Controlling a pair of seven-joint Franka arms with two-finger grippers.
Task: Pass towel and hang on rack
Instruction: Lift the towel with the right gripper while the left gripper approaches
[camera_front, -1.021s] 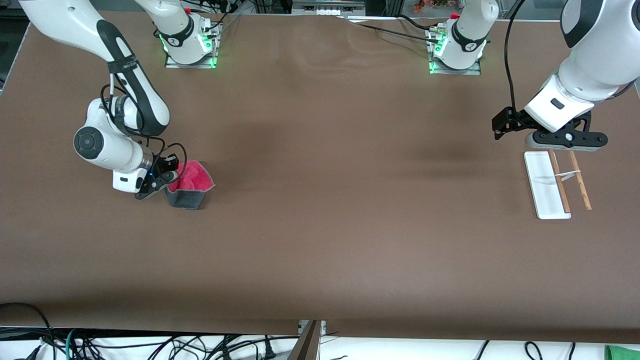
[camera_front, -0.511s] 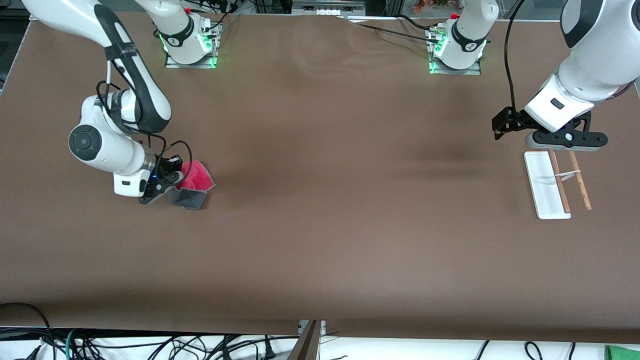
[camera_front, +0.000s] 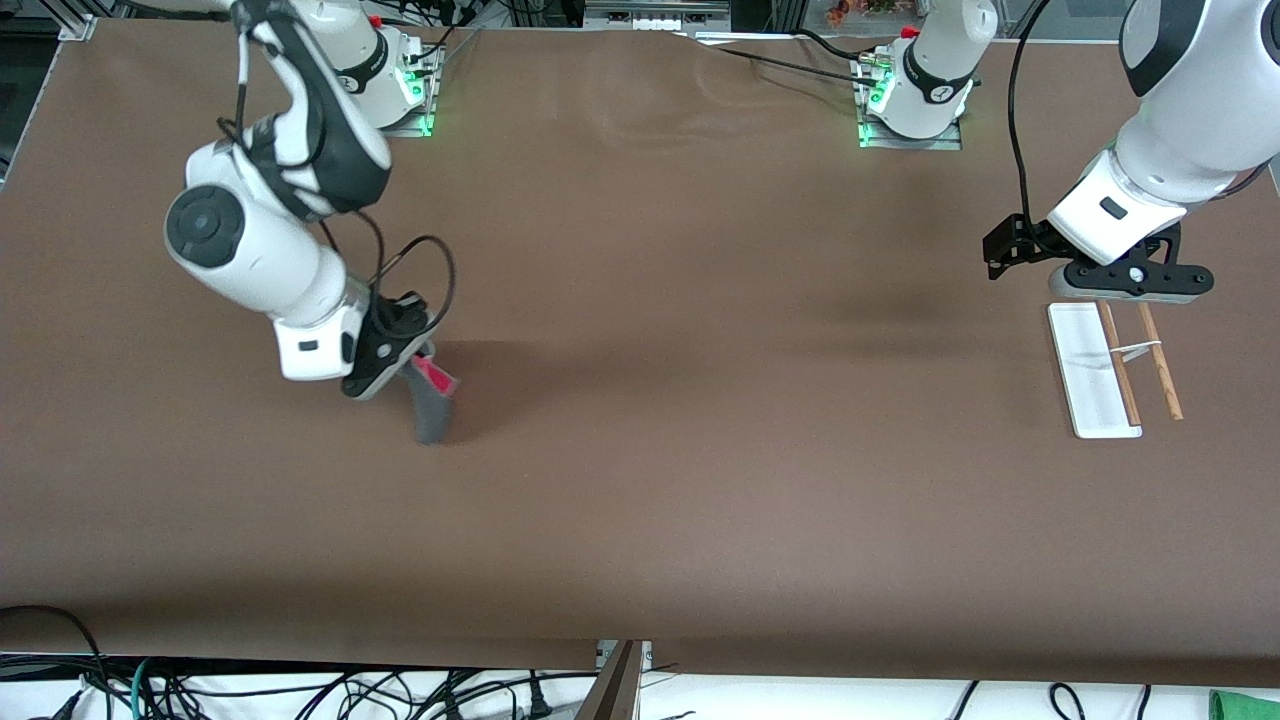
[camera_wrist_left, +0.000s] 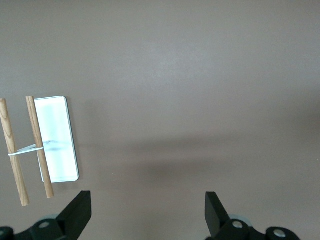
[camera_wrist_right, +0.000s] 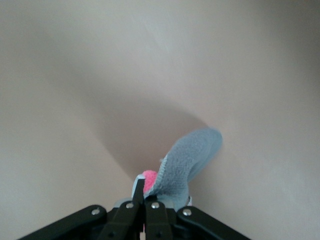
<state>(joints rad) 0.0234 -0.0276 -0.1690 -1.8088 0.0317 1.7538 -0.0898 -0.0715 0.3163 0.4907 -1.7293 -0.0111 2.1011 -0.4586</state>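
Pinching the towel (camera_front: 432, 396), the right gripper (camera_front: 400, 362) has it clamped tight and dangling over the tabletop (camera_front: 640, 480) toward the right arm's end, about 9 o'clock. Left gripper (camera_front: 1125, 283) waits spread wide above the rack (camera_front: 1110, 366), around 3 o'clock.

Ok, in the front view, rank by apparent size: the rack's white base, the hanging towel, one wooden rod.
1. White base, largest.
2. Towel, somewhat smaller; it hangs lifted nearer the camera, so this is unsure.
3. Wooden rod, clearly thinnest.
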